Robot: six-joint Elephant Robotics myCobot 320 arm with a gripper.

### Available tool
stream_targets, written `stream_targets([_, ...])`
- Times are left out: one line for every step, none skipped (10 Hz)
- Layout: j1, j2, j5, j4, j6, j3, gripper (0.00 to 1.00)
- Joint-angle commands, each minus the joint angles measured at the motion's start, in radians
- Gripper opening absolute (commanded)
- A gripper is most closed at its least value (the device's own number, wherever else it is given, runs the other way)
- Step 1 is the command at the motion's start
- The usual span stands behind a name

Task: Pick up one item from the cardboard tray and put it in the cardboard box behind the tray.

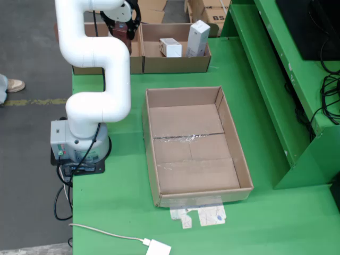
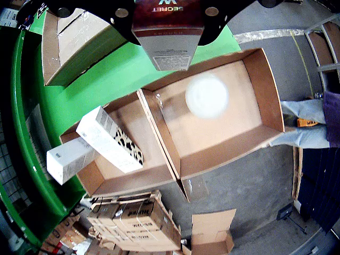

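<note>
Gripper (image 2: 169,24) jaws clamp dark-red carton (image 2: 169,42), hovering over box holding a white round object, at 11 o'clock of tray (image 1: 154,159) in overhead view. Pick done; lower and release left.

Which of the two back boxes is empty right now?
Neither: the box under the pincer, the left back box in the view from above, holds a white round object; the right back box holds two white cartons.

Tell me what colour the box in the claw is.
Dark red box, clearest in the view riding on the claw.
</note>
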Motion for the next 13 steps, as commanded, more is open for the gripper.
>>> stream_targets([-0.039, -0.020, 0.008, 0.028, -0.030, 0.024, 0.00])
stream_targets([-0.045, -0.016, 0.005, 0.037, -0.034, 0.024, 0.00])
stream_targets([-0.045, -0.016, 0.005, 0.037, -0.034, 0.024, 0.00])
stream_targets([-0.045, -0.016, 0.005, 0.037, -0.034, 0.024, 0.00])
stream_targets([-0.059, -0.022, 0.011, 0.058, -0.046, 0.024, 0.00])
stream_targets([-0.064, -0.025, 0.012, 0.065, -0.049, 0.024, 0.00])
stream_targets([-0.066, -0.029, 0.014, 0.076, -0.054, 0.024, 0.00])
stream_targets([-0.057, -0.037, 0.012, 0.107, -0.072, 0.024, 0.00])
stream_targets([-0.026, -0.062, -0.009, 0.186, -0.094, 0.024, 0.00])
stream_targets([-0.026, -0.062, -0.009, 0.186, -0.094, 0.024, 0.00])
stream_targets([-0.039, -0.111, -0.023, 0.328, -0.137, 0.024, 0.00])
stream_targets([-0.049, -0.139, -0.045, 0.414, -0.156, 0.024, 0.00])
stream_targets([-0.071, -0.197, -0.073, 0.566, -0.191, 0.024, 0.00])
